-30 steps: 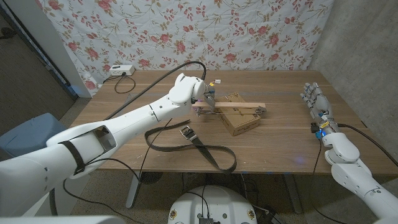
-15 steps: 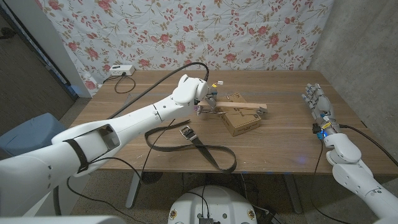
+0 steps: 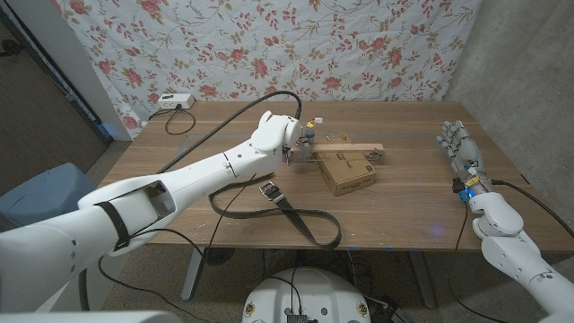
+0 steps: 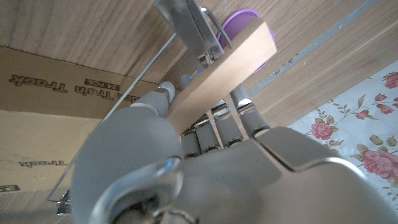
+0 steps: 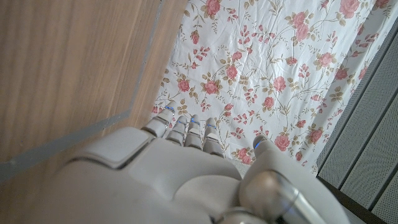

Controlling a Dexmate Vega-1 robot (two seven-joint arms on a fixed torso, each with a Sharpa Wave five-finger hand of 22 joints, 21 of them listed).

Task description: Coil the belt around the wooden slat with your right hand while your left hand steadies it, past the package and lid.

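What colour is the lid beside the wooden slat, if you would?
Purple; the lid shows best in the left wrist view.

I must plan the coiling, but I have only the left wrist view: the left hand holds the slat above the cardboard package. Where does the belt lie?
Observer: The belt lies loose on the table, on the near side of the package, with no hand on it.
Operator: And where is the right hand?
Observer: The right hand is far off at the table's right side, fingers apart, holding nothing.
Operator: How far does the slat reach?
Observer: The slat runs from the left hand across the top of the package. I cannot tell whether it touches the package.
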